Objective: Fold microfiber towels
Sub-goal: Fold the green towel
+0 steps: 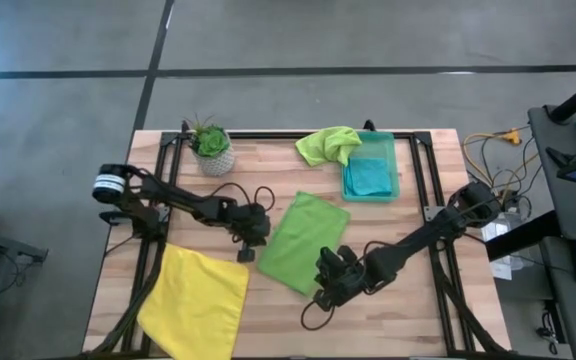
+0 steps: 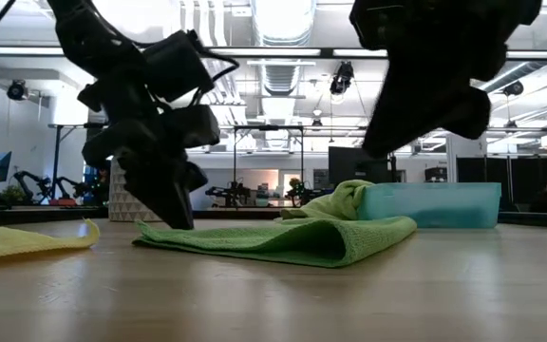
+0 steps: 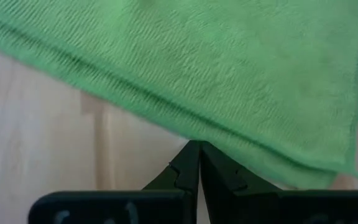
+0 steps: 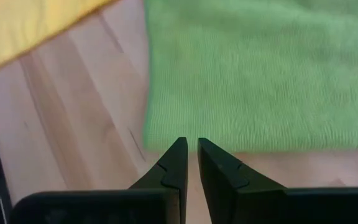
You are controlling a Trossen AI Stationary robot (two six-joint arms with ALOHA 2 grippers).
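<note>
Up near the top right of the tabletop (image 1: 398, 300) in the high view sits a translucent green bin (image 1: 372, 167), and the teal towel (image 1: 368, 176) lies folded flat inside it. A crumpled lime green towel (image 1: 329, 144) is draped over the bin's upper left rim, partly outside it. A second lime green towel, the folded one (image 1: 303, 241), lies flat at the centre of the frame. The left gripper (image 1: 249, 246) is low at this towel's left edge; in the left wrist view its fingers (image 3: 194, 171) are pressed together with nothing between them, their tips at the towel's doubled edge. The right gripper (image 1: 325, 287) is at the towel's lower right corner; in the right wrist view its fingers (image 4: 219, 168) stand a narrow slit apart, empty, just short of the cloth's edge. The yellow towel (image 1: 196, 300) lies spread at the lower left of the frame, reaching the tabletop's front edge. A small potted plant (image 1: 211, 147) stands at the upper left.
</note>
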